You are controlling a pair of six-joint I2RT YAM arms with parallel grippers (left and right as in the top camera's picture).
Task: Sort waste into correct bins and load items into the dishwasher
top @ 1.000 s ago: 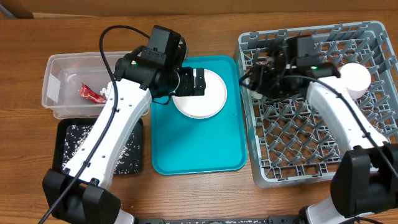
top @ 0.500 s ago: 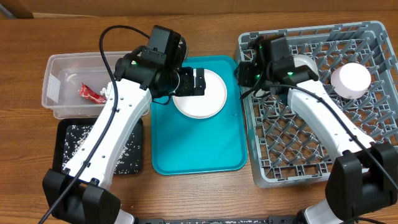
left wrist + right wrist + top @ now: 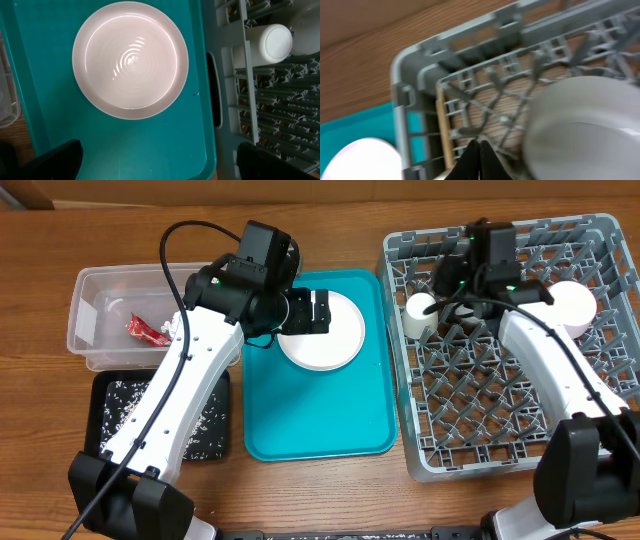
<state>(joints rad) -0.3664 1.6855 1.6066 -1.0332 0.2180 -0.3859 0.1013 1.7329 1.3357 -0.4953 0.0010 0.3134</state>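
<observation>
Wood-grain boards make up the surface (image 3: 330, 495), matte and brown. On it lies a smooth teal serving tray (image 3: 320, 420) with rounded corners. At the tray's far end sits the round pale pink plate (image 3: 130, 60), glossy, with faint concentric ripples at its centre. The left gripper (image 3: 318, 312) hangs over the plate with its black fingers spread wide, holding nothing; from overhead it hides part of the plate's rim.

To the right stands the grey plastic dish rack (image 3: 500, 420), a square lattice with upright pegs. A small white cup (image 3: 421, 311), a plain cylinder, rests inside near the rack's far left corner. A white bowl (image 3: 570, 305) shows as a smooth dome further right. The right gripper (image 3: 479, 157) is above the rack beside the cup, its jaws pressed together on nothing. Its own camera is blurred: one big pale rounded shape fills the right side, and I cannot tell which dish it is.

On the left, a clear tub (image 3: 100, 358) holds a red wrapper (image 3: 148, 330) and a pale tissue (image 3: 100, 312), vague through the plastic. Below it, the black tray (image 3: 100, 385) carries speckled rice grains (image 3: 125, 405); the left arm covers its middle.
</observation>
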